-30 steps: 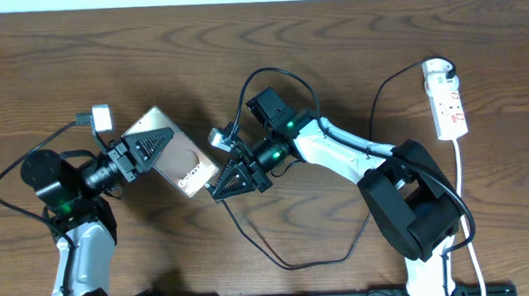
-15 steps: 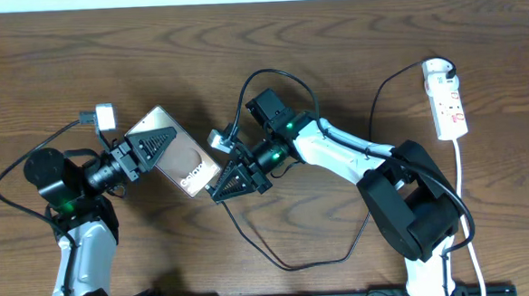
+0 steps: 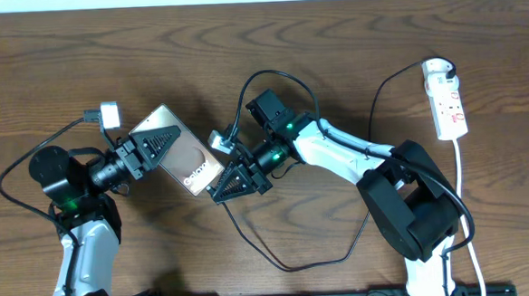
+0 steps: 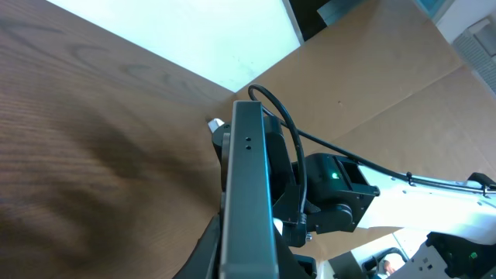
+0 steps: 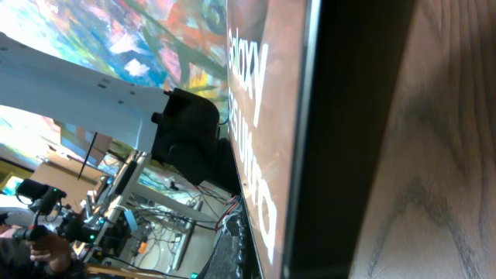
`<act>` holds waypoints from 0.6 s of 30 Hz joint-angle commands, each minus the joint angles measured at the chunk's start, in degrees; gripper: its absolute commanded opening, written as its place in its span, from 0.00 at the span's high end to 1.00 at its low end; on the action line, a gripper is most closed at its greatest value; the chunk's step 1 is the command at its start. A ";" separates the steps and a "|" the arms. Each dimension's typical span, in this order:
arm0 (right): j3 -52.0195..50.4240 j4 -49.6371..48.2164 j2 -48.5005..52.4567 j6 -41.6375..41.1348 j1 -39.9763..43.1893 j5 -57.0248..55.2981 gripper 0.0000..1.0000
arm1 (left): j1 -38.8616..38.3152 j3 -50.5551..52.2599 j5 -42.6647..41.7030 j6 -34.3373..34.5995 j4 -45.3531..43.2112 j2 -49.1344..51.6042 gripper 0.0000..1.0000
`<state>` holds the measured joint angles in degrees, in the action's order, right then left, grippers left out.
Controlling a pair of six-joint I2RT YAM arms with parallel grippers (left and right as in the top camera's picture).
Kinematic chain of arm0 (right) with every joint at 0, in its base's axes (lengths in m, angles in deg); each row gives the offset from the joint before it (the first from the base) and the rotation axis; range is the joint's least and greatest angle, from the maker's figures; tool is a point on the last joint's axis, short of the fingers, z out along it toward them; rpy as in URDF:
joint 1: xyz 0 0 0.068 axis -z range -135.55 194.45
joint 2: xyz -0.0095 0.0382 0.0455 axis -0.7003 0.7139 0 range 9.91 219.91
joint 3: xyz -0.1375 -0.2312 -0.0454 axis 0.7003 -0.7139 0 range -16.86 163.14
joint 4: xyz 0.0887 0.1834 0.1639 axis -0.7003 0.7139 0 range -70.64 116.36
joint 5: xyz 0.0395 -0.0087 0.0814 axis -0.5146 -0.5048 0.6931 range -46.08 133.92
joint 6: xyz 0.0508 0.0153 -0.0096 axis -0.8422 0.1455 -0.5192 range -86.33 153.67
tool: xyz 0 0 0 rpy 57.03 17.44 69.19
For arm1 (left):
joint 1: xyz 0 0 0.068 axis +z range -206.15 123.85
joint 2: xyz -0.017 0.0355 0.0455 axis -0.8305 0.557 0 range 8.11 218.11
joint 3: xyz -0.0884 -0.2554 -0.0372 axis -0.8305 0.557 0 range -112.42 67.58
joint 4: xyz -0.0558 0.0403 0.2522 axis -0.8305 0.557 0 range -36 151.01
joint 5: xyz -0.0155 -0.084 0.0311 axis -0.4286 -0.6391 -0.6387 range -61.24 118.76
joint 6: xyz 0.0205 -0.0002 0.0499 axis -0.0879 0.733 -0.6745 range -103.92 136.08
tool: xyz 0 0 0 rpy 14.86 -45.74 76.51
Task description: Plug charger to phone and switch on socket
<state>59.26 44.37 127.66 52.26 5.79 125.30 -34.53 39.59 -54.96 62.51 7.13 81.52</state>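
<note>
Left fingers (image 3: 153,143) around phone (image 3: 189,163)

Directly ahead of the right claw (image 3: 220,190) the phone (image 3: 191,163) blocks passage. The charger (image 3: 298,268) loops behind. Bare bench (image 3: 161,253) lies open alongside.

From overhead, the right fingers (image 3: 239,178) cover the tip of the charger (image 3: 289,267) at the lettered end of the phone (image 3: 191,161), so whether tip and phone touch cannot be told. The phone's other end sticks out past the left fingers (image 3: 155,140). The socket (image 3: 449,102), well right of the phone, is too small to read its switches. In both wrist views the phone runs past the picture's edge.
</note>
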 commanded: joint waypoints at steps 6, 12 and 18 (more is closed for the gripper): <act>0.81 -0.81 0.11 -0.39 -0.15 2.80 0.99 | -1.18 0.26 -4.17 -0.37 0.07 -0.44 0.92; 0.81 -0.81 0.11 -0.37 0.57 3.08 0.99 | -1.20 0.26 -4.20 -0.59 0.07 -0.44 0.93; 0.81 -0.81 0.11 -0.37 0.74 3.21 0.99 | -1.20 0.26 -4.35 -1.05 0.07 -0.44 0.92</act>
<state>59.26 44.37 127.66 52.23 5.95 125.32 -34.53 39.59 -54.91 62.34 7.13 81.52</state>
